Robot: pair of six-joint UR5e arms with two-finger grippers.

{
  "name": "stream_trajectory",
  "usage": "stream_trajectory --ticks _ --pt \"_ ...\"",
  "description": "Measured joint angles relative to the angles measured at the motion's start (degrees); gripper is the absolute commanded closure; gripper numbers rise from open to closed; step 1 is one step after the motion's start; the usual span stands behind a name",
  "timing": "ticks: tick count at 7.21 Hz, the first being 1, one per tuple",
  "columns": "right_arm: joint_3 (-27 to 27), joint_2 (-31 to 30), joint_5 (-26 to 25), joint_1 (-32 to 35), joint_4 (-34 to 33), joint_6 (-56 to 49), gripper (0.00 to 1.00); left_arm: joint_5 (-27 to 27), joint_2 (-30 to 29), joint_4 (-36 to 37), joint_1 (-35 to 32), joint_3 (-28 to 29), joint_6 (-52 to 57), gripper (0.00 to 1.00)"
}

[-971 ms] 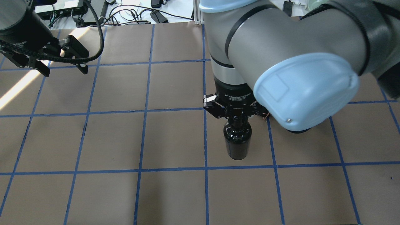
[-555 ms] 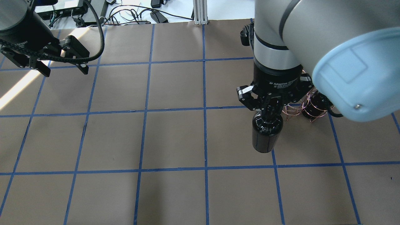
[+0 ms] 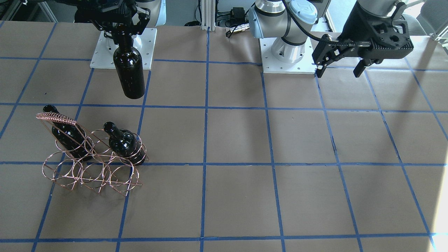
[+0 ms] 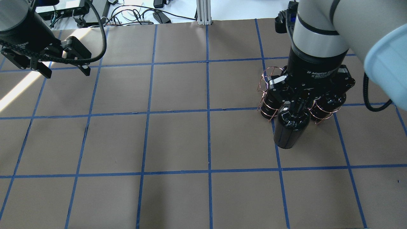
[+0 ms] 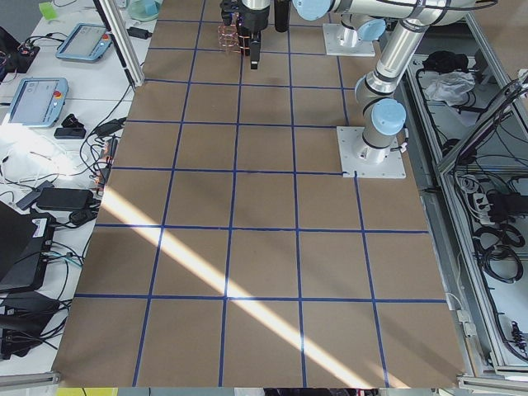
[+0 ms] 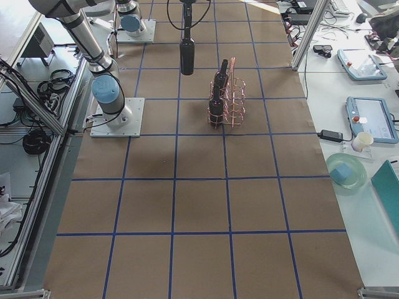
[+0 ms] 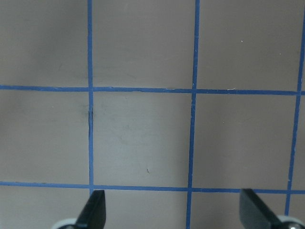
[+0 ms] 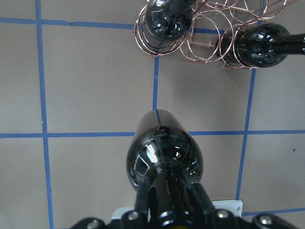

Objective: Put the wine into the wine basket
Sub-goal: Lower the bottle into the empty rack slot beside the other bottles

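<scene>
The right gripper (image 3: 121, 32) is clamped on the neck of the wine (image 3: 130, 75), which hangs upright, clear of the desk (image 3: 245, 140). It is on the robot's side of the wine basket (image 3: 91, 164) and not yet over it. This looks like the carrying step. Next, the wine needs centring over a free loop, seemingly the one between the two seated bottles (image 3: 122, 141), then a straight descent. The left gripper (image 3: 339, 70) hangs spread and empty, well apart from the wine basket.

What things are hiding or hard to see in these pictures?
Overhead view: the copper wire basket is mostly behind the right gripper.
Overhead and right wrist views: that gripper covers the neck top of the held black glass bottle.
Exterior left view: the two black bottles in the basket are too small.
Left wrist view: the bottom edge cuts off the left gripper, all but its fingertips.
</scene>
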Motion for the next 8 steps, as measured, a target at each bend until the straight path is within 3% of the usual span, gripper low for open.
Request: stream_trajectory --ticks 2,5,8 --pt "-0.1 -0.8 0.3 -5.5 0.2 -6.2 1.0 0.1 0.2 0.0 0.0 0.0 0.1 0.0" --pt "-2.9 0.3 4.5 -13.4 -2.8 -11.2 1.0 0.3 0.4 -0.1 0.0 0.0 0.1 0.0" --pt "-3.7 3.0 2.9 -15.8 -6.5 -13.4 1.0 0.2 0.4 -0.1 0.1 -0.1 0.0 0.0"
